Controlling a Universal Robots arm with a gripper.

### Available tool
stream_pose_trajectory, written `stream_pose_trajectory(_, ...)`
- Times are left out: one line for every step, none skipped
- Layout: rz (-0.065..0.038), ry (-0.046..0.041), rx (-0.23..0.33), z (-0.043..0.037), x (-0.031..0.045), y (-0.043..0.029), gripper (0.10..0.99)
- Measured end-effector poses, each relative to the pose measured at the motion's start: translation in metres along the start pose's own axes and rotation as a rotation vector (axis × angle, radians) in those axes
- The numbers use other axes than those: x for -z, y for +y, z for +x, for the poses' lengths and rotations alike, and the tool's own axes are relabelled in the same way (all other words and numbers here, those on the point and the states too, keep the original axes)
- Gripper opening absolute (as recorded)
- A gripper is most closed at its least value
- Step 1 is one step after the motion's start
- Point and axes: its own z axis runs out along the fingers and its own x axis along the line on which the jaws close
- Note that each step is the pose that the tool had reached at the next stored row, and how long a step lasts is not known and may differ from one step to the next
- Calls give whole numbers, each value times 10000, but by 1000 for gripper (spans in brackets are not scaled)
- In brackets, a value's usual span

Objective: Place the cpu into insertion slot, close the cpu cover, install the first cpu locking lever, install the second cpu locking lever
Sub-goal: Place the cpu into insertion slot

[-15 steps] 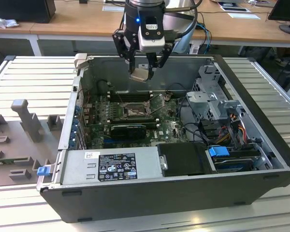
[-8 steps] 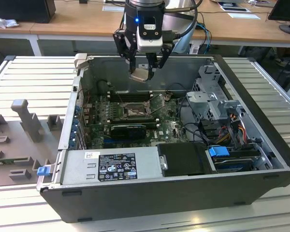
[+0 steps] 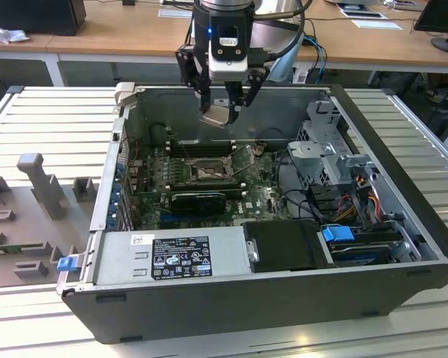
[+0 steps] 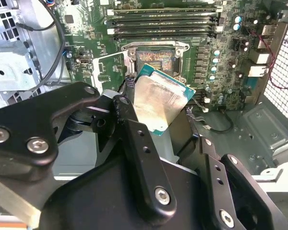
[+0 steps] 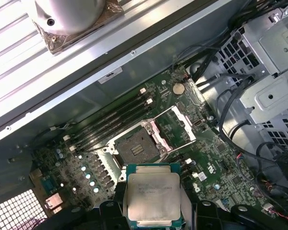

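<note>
**Operator:** Report the gripper state.

**Technician:** The gripper (image 3: 222, 113) is closed on the cpu (image 3: 218, 116) and clamps it by two opposite edges.

**Operator:** Where is the cpu relative to the slot?

**Technician:** In the exterior view it hangs well above the slot (image 3: 207, 171) and clear of it, with no contact. It is held at a tilt, not level. In both wrist views the pale metal face of the cpu (image 5: 152, 196) is turned toward the camera, and the slot (image 5: 137, 146) is visible past its far edge.

**Operator:** Slot condition?

**Technician:** The slot is uncovered. Its dark square contact field is exposed inside the silvery rim, and nothing sits in it.

**Operator:** Cover position?

**Technician:** The cover (image 5: 187, 123) is swung open. It stands just beside the slot, joined to it along one edge. In the exterior view this is the slot's right side.

**Operator:** What else borders the slot?

**Technician:** The memory slots (image 5: 110, 122) run just beside the slot, on a different side from the cover. In the exterior view they lie behind the slot. Green board (image 5: 216, 167) surrounds the slot on all sides, inside the open case (image 3: 231, 294).
</note>
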Motion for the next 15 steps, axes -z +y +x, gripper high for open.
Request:
stream_pose_trajectory(0,-2,-29,0,0,0,533)
stream_pose_trajectory(-1,-5,-61,0,0,0,533)
stream_pose_trajectory(-1,-8,-93,0,0,0,533)
stream_pose_trajectory(-2,-10,-122,0,-1,0,533)
stream_pose_trajectory(-3,-15,-173,0,-1,0,533)
stream_pose_trajectory(-3,-18,-205,0,-1,0,533)
stream_pose_trajectory(-5,-20,-232,0,-1,0,533)
stream_pose_trajectory(-6,-27,-311,0,-1,0,533)
stream_pose_trajectory(-7,-31,-356,0,-1,0,533)
stream_pose_trajectory(-7,-33,-381,0,-1,0,533)
stream_pose_trajectory(-8,-36,-420,0,-1,0,533)
stream_pose_trajectory(-9,-39,-445,0,-2,0,533)
stream_pose_trajectory(-10,-41,-475,0,-2,0,533)
stream_pose_trajectory(-10,-44,-498,0,-2,0,533)
stream_pose_trajectory(-10,-45,-525,0,-2,0,533)
